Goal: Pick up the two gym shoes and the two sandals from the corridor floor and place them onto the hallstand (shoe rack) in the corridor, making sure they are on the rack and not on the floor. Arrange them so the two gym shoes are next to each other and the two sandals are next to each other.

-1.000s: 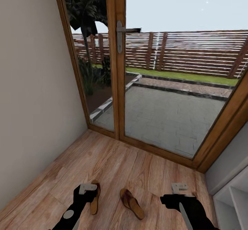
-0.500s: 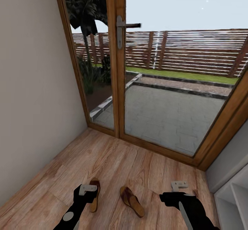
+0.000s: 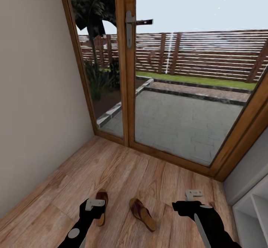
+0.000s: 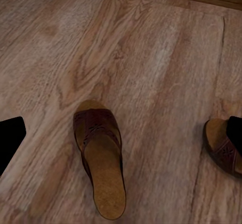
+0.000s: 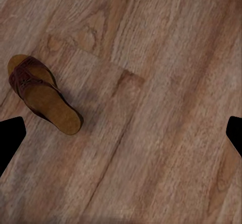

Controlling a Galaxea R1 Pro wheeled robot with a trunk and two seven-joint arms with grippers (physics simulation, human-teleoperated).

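wood floor (image 3: 123, 173); both fingers spread, empty.

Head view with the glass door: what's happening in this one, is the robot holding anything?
Nothing is held. Two dark brown open sandals with tan insoles lie apart on the brown wood-plank floor before the wood-framed glass door: one sandal just beyond the left hand, the other between the arms. The left hand hovers over the first sandal, and both hands look open and empty, the right hand above bare floor. A light-grey shelf unit's edge shows at the right.
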